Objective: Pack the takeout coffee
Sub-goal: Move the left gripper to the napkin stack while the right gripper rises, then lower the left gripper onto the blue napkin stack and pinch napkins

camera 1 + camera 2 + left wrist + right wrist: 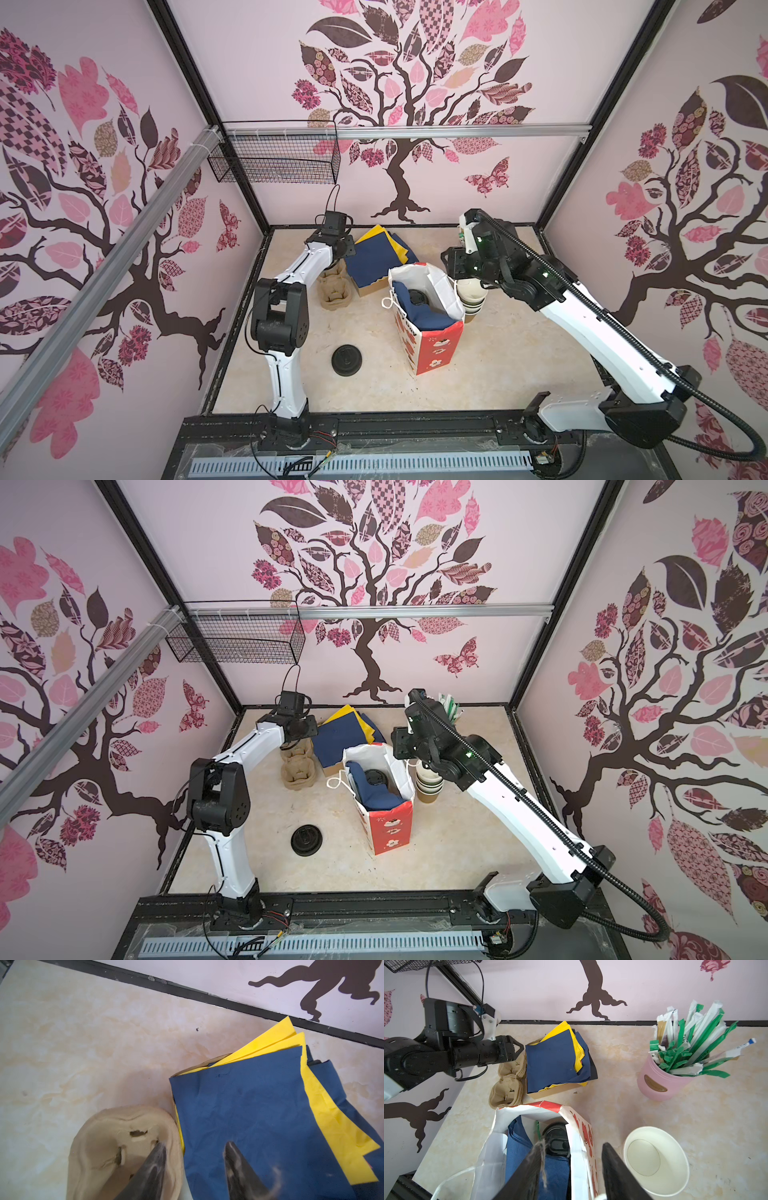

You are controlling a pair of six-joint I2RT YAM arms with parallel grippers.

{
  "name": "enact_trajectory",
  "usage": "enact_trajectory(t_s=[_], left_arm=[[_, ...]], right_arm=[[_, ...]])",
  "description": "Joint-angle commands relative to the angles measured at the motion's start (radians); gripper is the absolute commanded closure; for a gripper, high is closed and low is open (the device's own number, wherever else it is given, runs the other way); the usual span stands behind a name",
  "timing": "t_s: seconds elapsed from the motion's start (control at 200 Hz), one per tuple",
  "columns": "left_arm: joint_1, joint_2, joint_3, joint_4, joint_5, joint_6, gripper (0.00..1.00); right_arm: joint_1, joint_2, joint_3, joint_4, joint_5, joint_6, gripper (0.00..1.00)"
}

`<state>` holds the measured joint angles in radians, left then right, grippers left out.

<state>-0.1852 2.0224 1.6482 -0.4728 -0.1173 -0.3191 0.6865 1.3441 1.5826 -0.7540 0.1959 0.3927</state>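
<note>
Inside the bag (pixel 492 1147), the cup (pixel 556 1138) shows only its black lid; the bag wall, a blue napkin (pixel 517 1147) and 1 finger of the right gripper (pixel 574 1144) hide the rest. In the left wrist view, the picture edge cuts off the left gripper (pixel 195 1144) and the cup carrier (pixel 93 1147). In both top views, both grippers' fingers are too small to make out.

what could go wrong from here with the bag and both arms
The right end effector is above the bag; a bump on the way down may tip the bag and the lidded cup inside.
Its outer finger is well above the cup stack but may knock it on the way down.
The left end effector spans carrier and napkins; closing may snag both.
</note>
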Motion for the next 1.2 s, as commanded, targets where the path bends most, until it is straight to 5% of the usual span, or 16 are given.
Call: enact_trajectory(t_s=[0.0,0.31,1.195], left_arm=[[-0.008,0.048,0.07,0.074,-0.013,0.069,0.53],[-0.019,0.156,0.194,-0.041,-0.053,0.096,0.57],[0.037,0.128,0.156,-0.166,-0.088,0.125,0.53]], right_arm=[[0.001,0.03,0.058,-0.048,-0.008,0.023,0.5],[0.001,0.032,0.062,-0.065,0.01,0.06,0.51],[0.002,-0.006,0.039,-0.047,0.043,0.058,0.51]])
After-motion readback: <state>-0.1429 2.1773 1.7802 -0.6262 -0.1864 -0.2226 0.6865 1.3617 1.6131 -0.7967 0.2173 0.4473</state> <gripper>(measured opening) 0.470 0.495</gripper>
